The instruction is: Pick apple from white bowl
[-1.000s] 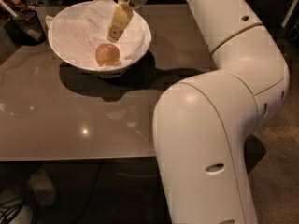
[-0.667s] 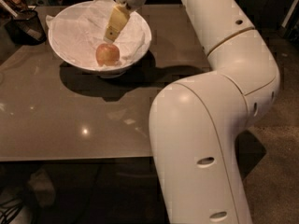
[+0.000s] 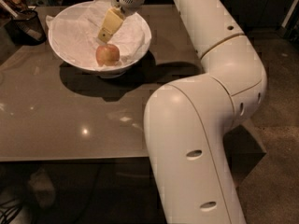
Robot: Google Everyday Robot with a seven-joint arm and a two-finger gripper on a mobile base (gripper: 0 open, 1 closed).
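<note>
1. Progress is at the approach stage: the apple (image 3: 108, 55) lies in the white bowl (image 3: 142, 38) on the crumpled paper (image 3: 77, 31), a little toward the near side of the hollow, and nothing has lifted it yet.
2. Reaching is largely done, by my reading. The gripper (image 3: 103, 37) hangs inside the bowl's rim just above the apple, its tip slanting down and to the left toward the top of the fruit.
3. Whether the jaws are open or closed cannot be told from this angle. They are not clamped round the apple, whose whole outline shows below the tip.
4. Whether the tip touches the apple's skin or stops just short of it is also unclear.
5. Left to do, as I judge it: come down around the apple, close on it, and raise it clear of the rim.
6. The arm (image 3: 219, 78) rises from the lower right, bends at a bulky elbow in the foreground, then stretches up and leftward over the tabletop (image 3: 70, 120) to a wrist above the bowl's far rim.
7. A dark mesh cup (image 3: 25, 24) stands apart from the bowl, to its left.
</note>
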